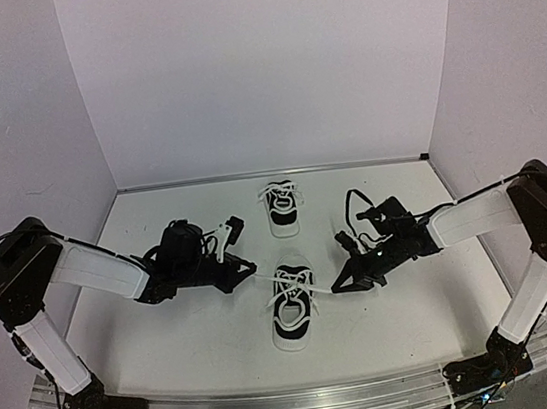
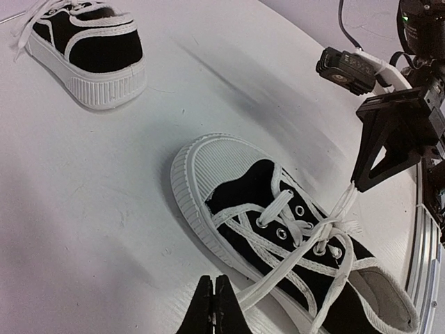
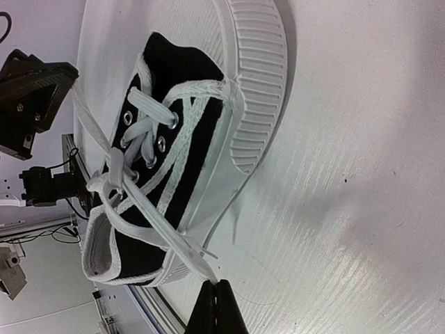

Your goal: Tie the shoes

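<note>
Tightening of the first crossover seems in hand: left claw (image 1: 254, 268) and right claw (image 1: 337, 287) each pinch a lace end (image 3: 198, 261) of the near sneaker (image 1: 293, 313) on the bench (image 1: 170, 339), next needing an even outward pull.

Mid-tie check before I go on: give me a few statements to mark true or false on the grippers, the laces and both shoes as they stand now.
1. The left gripper and the right gripper are each shut on a lace end of the near shoe. True.
2. The far shoe sits between the two grippers. False: the near shoe is between them; the far shoe stands further back, with nothing touching it.
3. The near shoe is tied in a finished bow. False: its two ends cross over the tongue and run out sideways, one to each gripper, with no bow loops.
4. Both shoes stand upright on their soles. True.
</note>
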`<state>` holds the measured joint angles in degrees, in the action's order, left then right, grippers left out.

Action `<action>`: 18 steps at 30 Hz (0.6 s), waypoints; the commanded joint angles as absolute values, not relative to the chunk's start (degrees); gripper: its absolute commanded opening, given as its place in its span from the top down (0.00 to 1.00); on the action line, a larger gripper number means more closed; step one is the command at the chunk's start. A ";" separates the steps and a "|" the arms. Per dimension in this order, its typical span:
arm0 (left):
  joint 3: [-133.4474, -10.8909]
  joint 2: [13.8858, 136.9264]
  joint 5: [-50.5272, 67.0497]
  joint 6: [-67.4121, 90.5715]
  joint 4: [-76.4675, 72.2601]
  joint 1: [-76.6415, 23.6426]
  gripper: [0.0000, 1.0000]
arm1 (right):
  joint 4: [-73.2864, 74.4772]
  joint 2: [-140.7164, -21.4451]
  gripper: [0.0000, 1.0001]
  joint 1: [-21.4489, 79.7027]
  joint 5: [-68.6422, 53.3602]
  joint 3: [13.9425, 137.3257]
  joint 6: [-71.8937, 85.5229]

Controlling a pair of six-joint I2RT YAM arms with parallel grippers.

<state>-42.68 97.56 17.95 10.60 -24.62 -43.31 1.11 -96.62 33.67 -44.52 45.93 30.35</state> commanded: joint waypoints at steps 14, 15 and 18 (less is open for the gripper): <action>-42.18 92.60 12.59 9.41 -22.53 -41.92 1.00 | 3.95 -94.74 1.00 31.44 -41.26 44.39 28.89; -42.11 92.34 12.35 9.34 -22.34 -41.92 1.00 | 4.02 -94.58 1.00 31.27 -41.24 44.45 28.91; -41.64 91.66 11.83 9.66 -22.24 -41.92 1.00 | 4.29 -94.76 1.00 31.16 -41.24 44.56 28.73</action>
